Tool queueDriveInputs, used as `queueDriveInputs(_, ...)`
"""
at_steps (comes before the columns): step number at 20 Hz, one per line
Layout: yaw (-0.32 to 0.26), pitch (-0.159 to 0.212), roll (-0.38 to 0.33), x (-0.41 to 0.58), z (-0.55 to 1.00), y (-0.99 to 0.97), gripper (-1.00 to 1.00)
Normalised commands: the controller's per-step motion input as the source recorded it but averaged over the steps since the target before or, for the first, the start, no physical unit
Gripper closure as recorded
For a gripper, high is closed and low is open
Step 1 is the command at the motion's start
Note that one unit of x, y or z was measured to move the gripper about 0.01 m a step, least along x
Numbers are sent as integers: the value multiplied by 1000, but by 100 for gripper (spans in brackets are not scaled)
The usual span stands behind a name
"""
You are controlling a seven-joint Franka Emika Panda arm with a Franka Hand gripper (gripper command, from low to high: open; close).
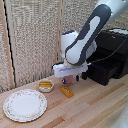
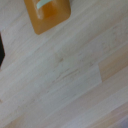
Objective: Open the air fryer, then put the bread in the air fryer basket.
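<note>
In the exterior view, the white arm reaches down from the upper right, and the hand (image 1: 70,76) hangs just above the wooden table (image 1: 95,107). The bread (image 1: 66,92) lies on the table just below it. The air fryer (image 1: 112,52) stands at the exterior view's right, its basket (image 1: 103,70) pulled out. A patterned plate (image 1: 25,105) and a small dish (image 1: 46,86) sit to the left. The fingers are parted wide.

The wrist view shows table planks and the bread (image 2: 48,14) at the frame's edge; a dark fingertip shows at the left edge. No writing is readable.
</note>
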Motion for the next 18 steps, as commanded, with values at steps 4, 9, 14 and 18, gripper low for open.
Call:
queueDriveInputs(4,108,0,-36,209,-308,0,-100)
queueDriveInputs(9,122,5,-3,226,-310,-3,-100)
queueDriveInputs(14,153,0,0,214,-247,-54,-100)
queueDriveInputs(18,165,0,0,151,-183,-106,-100)
